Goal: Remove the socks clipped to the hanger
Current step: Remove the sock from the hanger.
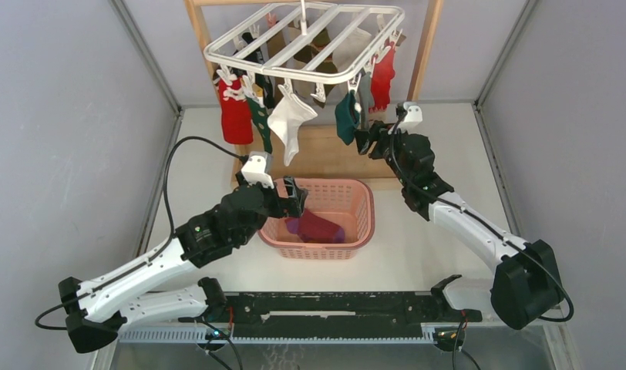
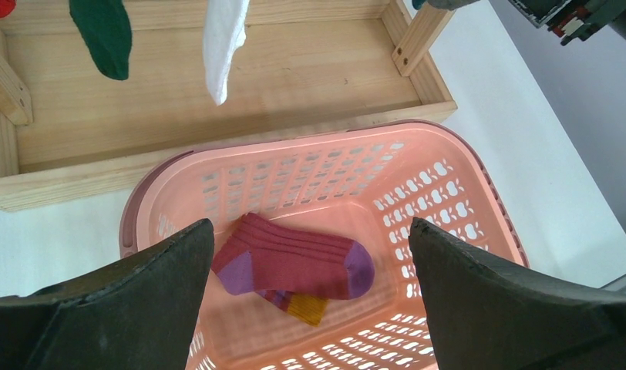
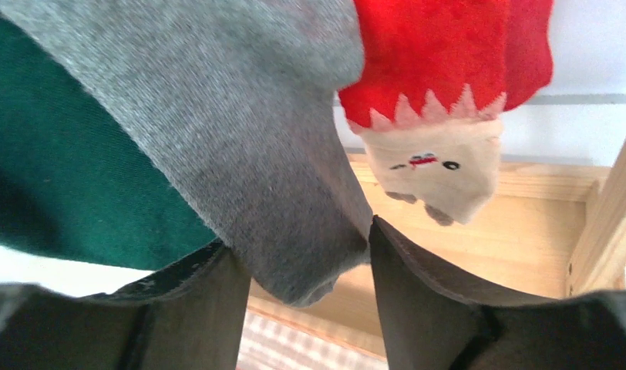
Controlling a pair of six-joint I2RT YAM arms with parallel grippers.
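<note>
The white plastic hanger (image 1: 304,42), a barred rectangular frame, hangs above and behind the pink perforated basket (image 1: 364,212); its clipped socks (image 1: 291,123) dangle free over the wooden tray (image 2: 217,108) beyond the basket; the left tool (image 2: 310,231) gapes wide and empty over the basket, where a ribbed maroon sock (image 2: 294,266) lies; the right tool (image 3: 310,254), up behind the basket's right rim, flanks the toe of a fuzzy grey sock (image 3: 240,139), touching both sides; whether it pinches, I cannot tell.
</note>
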